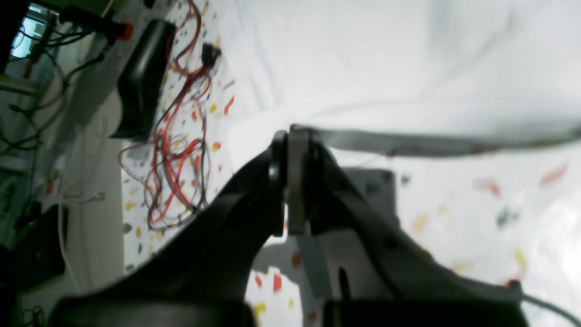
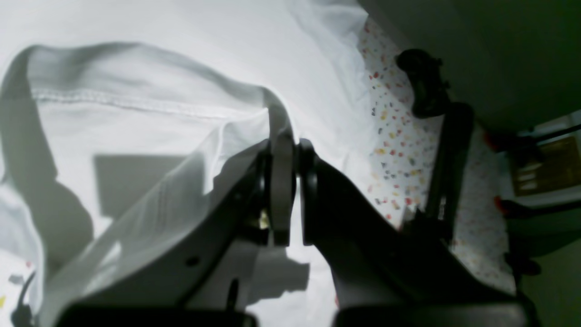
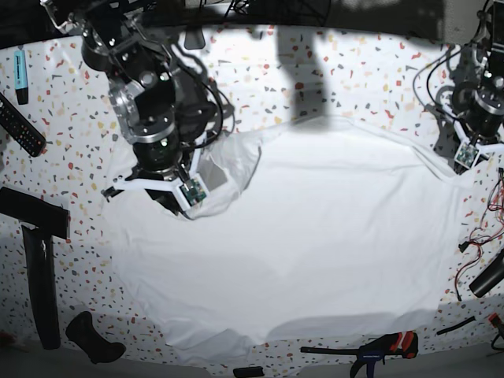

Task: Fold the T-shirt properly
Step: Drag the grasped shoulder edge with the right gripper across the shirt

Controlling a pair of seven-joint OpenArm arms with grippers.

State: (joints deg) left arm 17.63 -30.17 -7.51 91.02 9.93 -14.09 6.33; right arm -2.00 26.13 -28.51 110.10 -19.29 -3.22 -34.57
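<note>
The white T-shirt [image 3: 315, 236] lies spread wide over the speckled table [image 3: 354, 79]. My right gripper [image 3: 185, 206] hovers over its left part, and a fold of cloth is raised there. In the right wrist view that gripper [image 2: 290, 145] is shut on the T-shirt [image 2: 136, 122], whose stitched hem loops up to the fingertips. My left gripper [image 3: 461, 169] sits at the shirt's right edge. In the left wrist view it [image 1: 288, 136] is shut on the T-shirt [image 1: 363, 59], and a lifted strip of the edge stretches right from the tips.
Red and black cables [image 1: 177, 150] and a black object [image 1: 140, 81] lie beside the left arm. A remote [image 3: 20, 126], a blue marker [image 3: 20, 69] and a black bar [image 3: 39, 291] sit at the left. A red-handled clamp [image 3: 378, 346] lies at the front edge.
</note>
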